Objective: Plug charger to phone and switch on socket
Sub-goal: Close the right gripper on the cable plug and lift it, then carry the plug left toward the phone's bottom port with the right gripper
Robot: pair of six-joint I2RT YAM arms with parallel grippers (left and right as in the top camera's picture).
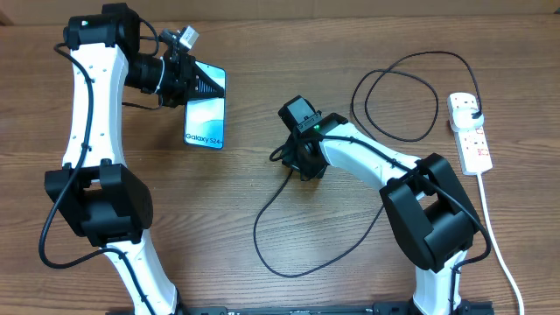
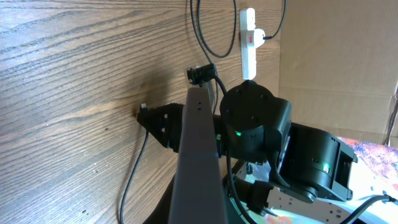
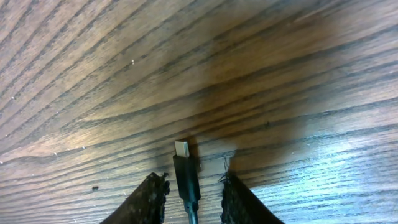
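My left gripper (image 1: 196, 83) is shut on the top end of the phone (image 1: 205, 109), whose blue-teal screen faces up at the far left. In the left wrist view the phone's dark edge (image 2: 198, 155) runs up the middle. The charger's thin black cable (image 1: 264, 229) loops across the table to its white plug (image 1: 473, 108), which sits in the socket (image 1: 470, 131), a white power strip at the right edge. My right gripper (image 1: 302, 164) is down at the table, open. Its fingers (image 3: 152, 198) straddle the connector tip (image 3: 185, 168) with a gap on each side.
The power strip's white cord (image 1: 494, 236) runs down the right side toward the front. More black cable (image 1: 402, 96) loops between the right arm and the strip. The strip (image 2: 248, 43) also shows in the left wrist view, beyond the right arm.
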